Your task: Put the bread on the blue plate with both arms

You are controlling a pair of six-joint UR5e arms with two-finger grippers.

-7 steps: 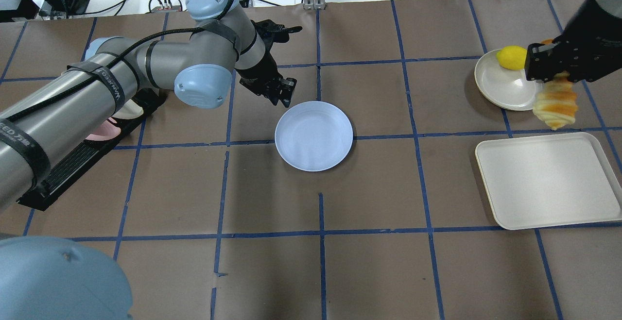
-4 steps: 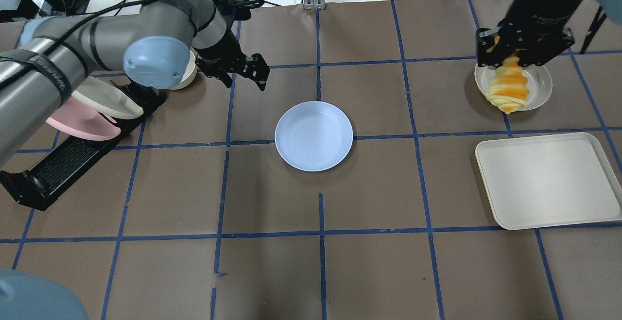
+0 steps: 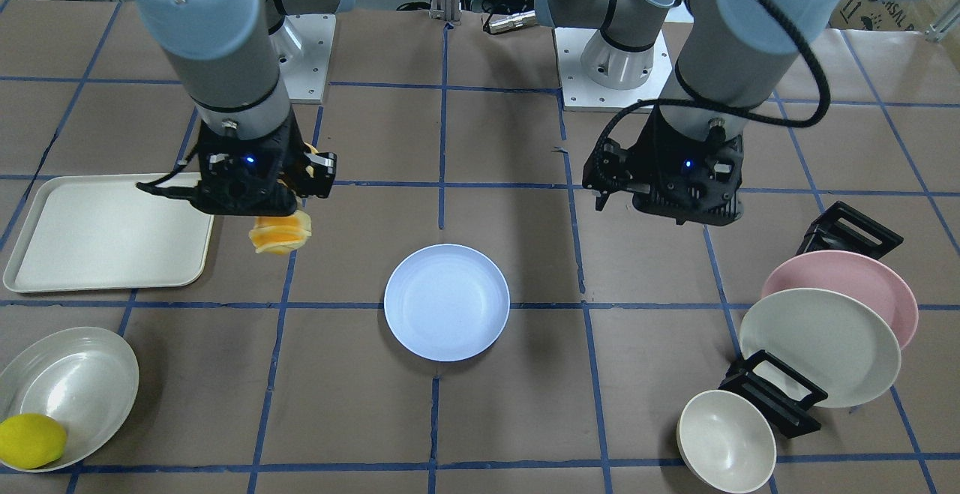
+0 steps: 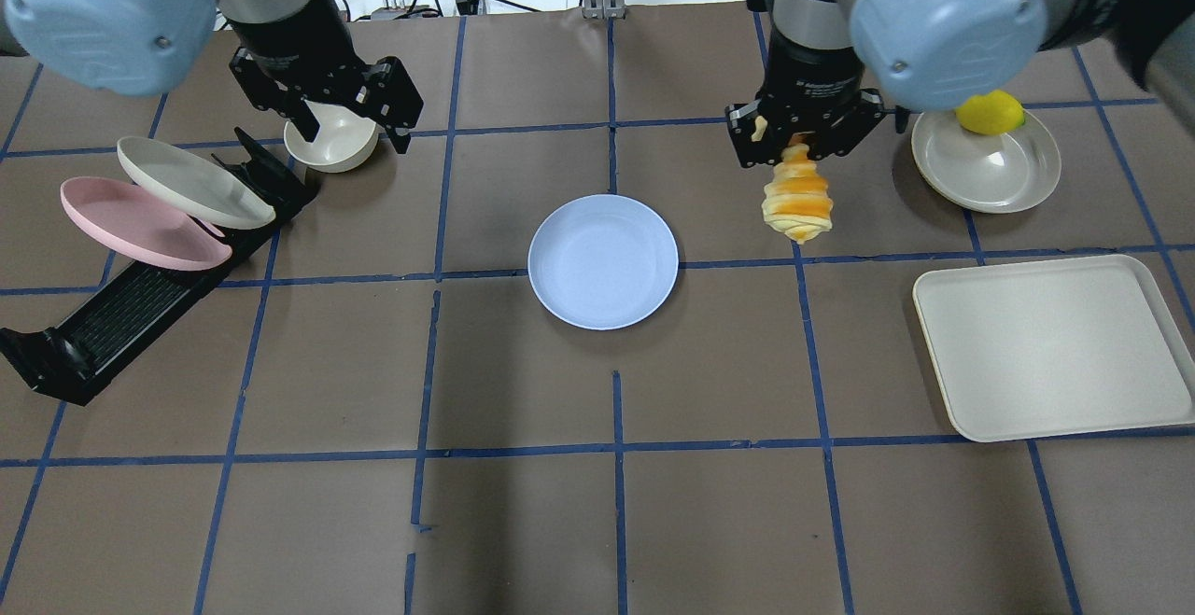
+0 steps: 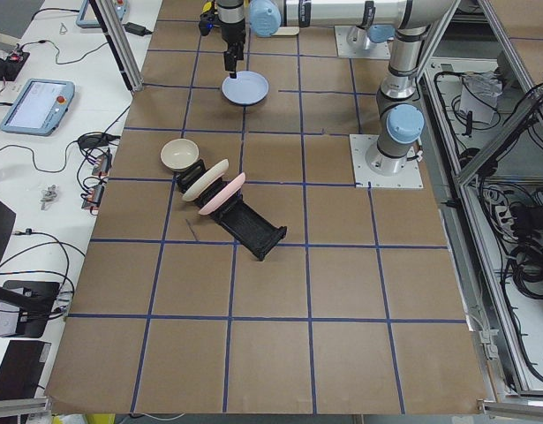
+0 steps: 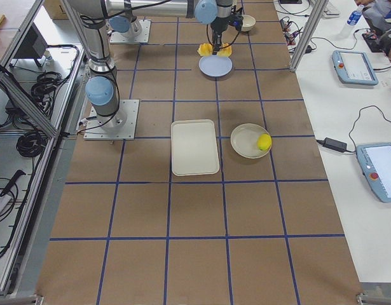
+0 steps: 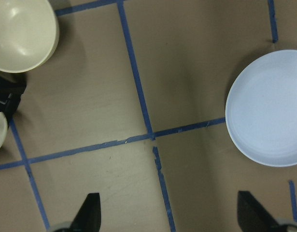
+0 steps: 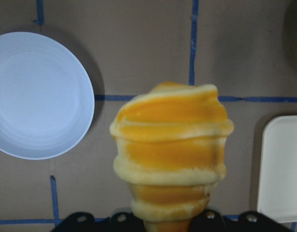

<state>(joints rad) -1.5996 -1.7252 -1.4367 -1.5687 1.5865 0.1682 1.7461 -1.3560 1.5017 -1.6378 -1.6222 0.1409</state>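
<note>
bread (image 4: 796, 207) top hidden between fingers (image 4: 742, 144), blue plate (image 7: 266, 108) cropped

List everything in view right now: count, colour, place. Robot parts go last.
bread: 1, golden-orange and cream, hanging from the right gripper, above the table beside the blue plate
blue plate: 1, pale blue, table centre, empty
lemon: 1, yellow, on the cream dish's rim
cream dish: 1, cream, robot's right
tray: 1, cream, robot's right, empty
rack: 1, black, robot's left
pink plate: 1, pink, in the rack
cream plate: 1, cream, in the rack
bowl: 1, cream, beside the rack's far end
right gripper: 1, black, shut on the bread
left gripper: 1, black, open, over bare table between the rack and the blue plate
</note>
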